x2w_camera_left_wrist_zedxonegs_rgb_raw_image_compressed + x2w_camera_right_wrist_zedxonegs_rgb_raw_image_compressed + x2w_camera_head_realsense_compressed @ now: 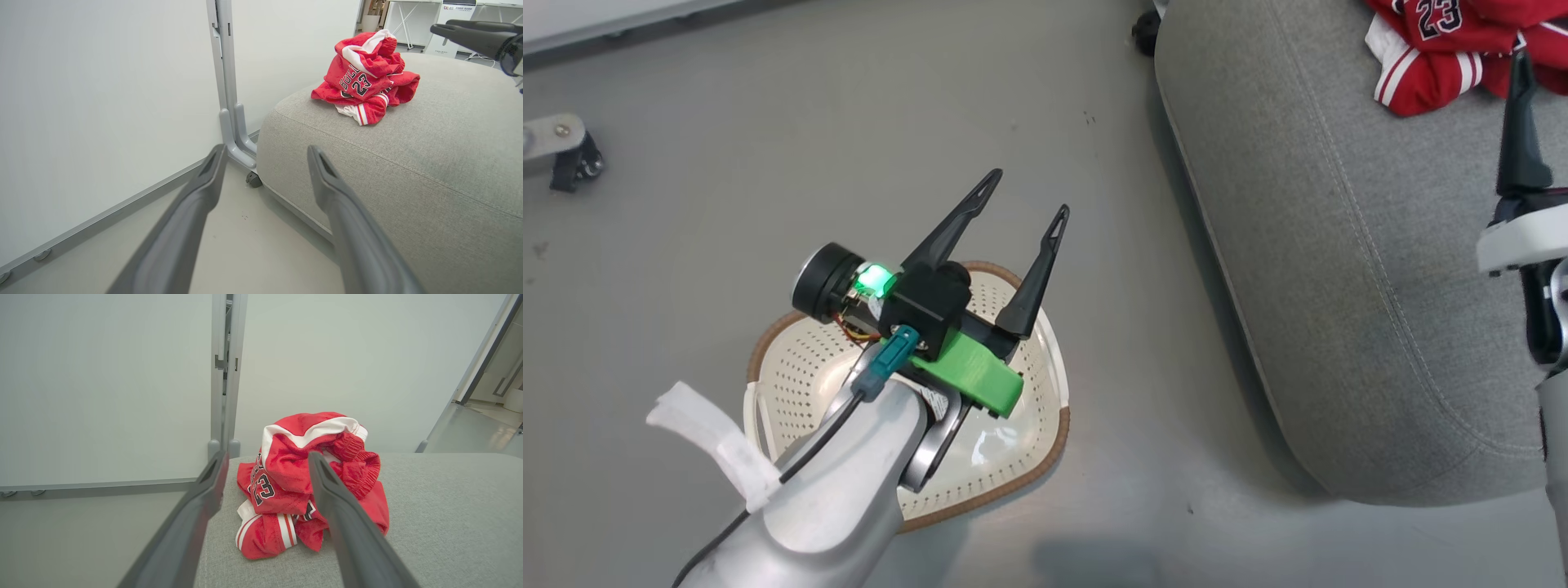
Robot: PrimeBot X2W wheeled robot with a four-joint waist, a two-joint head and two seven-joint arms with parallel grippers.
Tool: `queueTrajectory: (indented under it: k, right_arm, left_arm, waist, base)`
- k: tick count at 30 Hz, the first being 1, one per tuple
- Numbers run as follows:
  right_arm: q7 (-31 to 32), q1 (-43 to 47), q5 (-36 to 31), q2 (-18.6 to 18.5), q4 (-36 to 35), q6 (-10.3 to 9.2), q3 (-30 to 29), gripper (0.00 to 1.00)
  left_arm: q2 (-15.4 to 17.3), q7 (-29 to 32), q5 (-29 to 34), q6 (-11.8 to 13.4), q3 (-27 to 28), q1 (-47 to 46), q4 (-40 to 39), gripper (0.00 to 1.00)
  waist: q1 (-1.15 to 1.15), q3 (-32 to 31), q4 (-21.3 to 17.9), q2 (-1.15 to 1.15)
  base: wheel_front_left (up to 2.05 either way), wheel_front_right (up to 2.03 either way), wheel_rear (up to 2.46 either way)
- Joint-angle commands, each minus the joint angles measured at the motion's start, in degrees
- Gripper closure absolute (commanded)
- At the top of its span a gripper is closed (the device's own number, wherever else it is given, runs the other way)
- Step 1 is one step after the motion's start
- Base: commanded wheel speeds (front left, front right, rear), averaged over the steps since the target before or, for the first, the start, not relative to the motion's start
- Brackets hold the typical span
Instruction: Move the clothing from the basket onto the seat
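Observation:
The red clothing (pixel 1445 49) lies crumpled in one heap on the grey seat (pixel 1339 269), a "23" showing on top; the heap (pixel 363 77) sits near the seat's far edge, and the heap (pixel 306 486) lies just beyond my right fingers. The cream basket (pixel 1013 457) stands on the floor left of the seat, with no clothing visible in it. My left gripper (pixel 1027 196) hangs open above the basket, holding nothing. My right gripper (pixel 265 465) is open over the seat, short of the heap, with nothing between its fingers.
White partition panels on grey wheeled feet (pixel 241 143) stand behind the seat. A castor (pixel 1145 33) sits by the seat's far corner and a metal bracket (pixel 560 151) at the left. Bare grey floor (pixel 768 163) surrounds the basket.

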Motion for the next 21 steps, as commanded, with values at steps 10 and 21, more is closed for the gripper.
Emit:
queueTrajectory:
  k: [10,21]
  right_arm:
    - [-0.2,8.5,2.1,3.1,-5.7,-0.06,6.3,0.00]
    - [-0.2,14.3,2.0,6.7,-7.1,-0.06,9.4,0.00]
  left_arm:
    - [0.3,-0.2,-0.3,2.4,11.8,10.2,-3.7,0.00]
    - [-0.3,-0.1,2.5,1.6,24.4,19.3,-5.2,0.00]
  waist:
    - [0.00,-9.6,8.2,0.40]
    - [0.00,-15.4,12.9,0.40]
  base:
    - [0.00,0.00,0.00]
    - [0.00,0.00,0.00]
